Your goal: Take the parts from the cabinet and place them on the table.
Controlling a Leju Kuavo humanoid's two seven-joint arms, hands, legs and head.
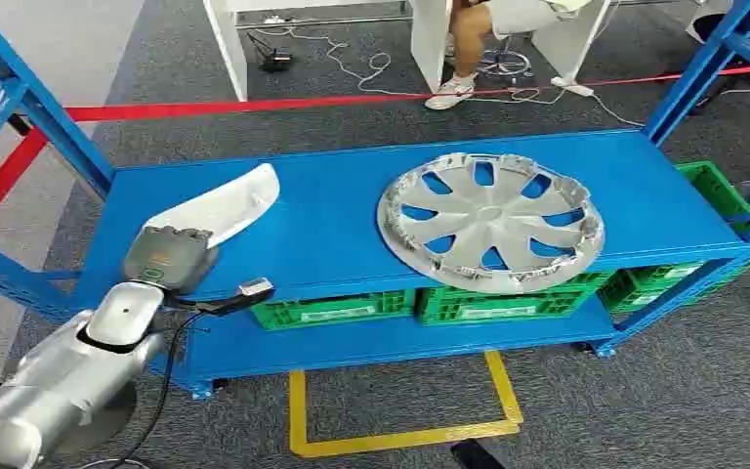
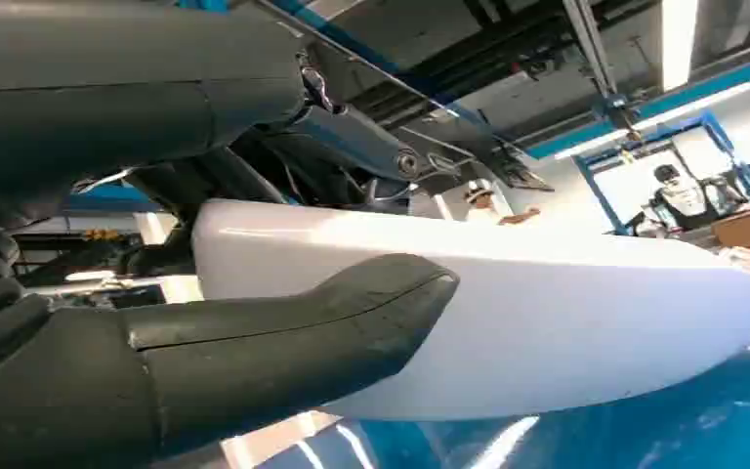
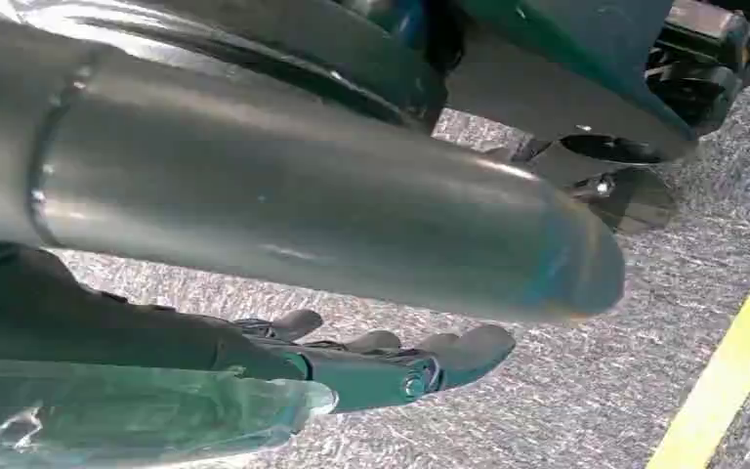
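My left hand (image 1: 168, 259) grips the near end of a long white part (image 1: 227, 205). In the left wrist view the thick grey thumb (image 2: 283, 337) lies along one side of the part (image 2: 547, 322) and my darker fingers (image 2: 352, 137) close over the other side, so the part is held between them. The part is smooth, glossy plastic, curved like a shell, wide near my hand and narrower at its far rounded tip. It lies on the top shelf (image 1: 332, 225) of the blue metal cabinet, at the left side of the shelf. The back of my hand has a grey ribbed cover, and behind it my silver arm (image 1: 68, 376) comes in with a black cable beside it.

To the right on the same shelf, well apart from the white part, lies a round silver wheel cover (image 1: 491, 221). It has wide spokes with openings between them and a toothed rim, and its near edge hangs a little over the front of the shelf. On the lower shelf stand green plastic crates (image 1: 420, 305) with ribbed walls. On the grey carpet in front of the cabinet there is yellow tape (image 1: 400, 430) in a square shape, and red tape (image 1: 254, 105) runs behind the cabinet.

My right hand (image 3: 391, 357) hangs over the grey carpet, its dark fingers straight and slightly apart, holding nothing.
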